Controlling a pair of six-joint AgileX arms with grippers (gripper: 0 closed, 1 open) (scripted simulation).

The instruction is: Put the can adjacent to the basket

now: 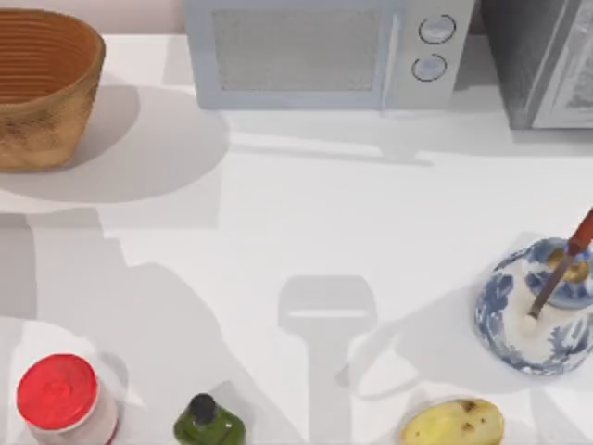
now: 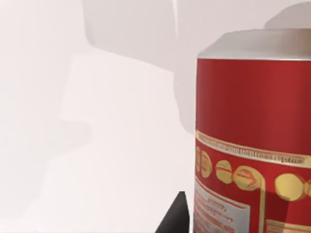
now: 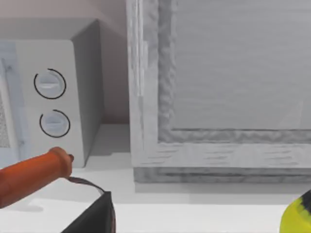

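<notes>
Closely before the left wrist camera, can, upright, just beside the left gripper; cannot tell whether gripped or how wide the opening. Probably light, thin-walled, smooth, easily dented: best taken mid-body, gently, kept upright. Farther off, basket at the table's far left corner. Right arm idle, facing the microwave.

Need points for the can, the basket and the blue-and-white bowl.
can [image 2: 252, 141]: left wrist view, on its red label side.
basket [image 1: 42, 116]: top view, on its woven outer wall.
blue-and-white bowl [image 1: 496, 311]: top view, on its patterned outer wall.
</notes>
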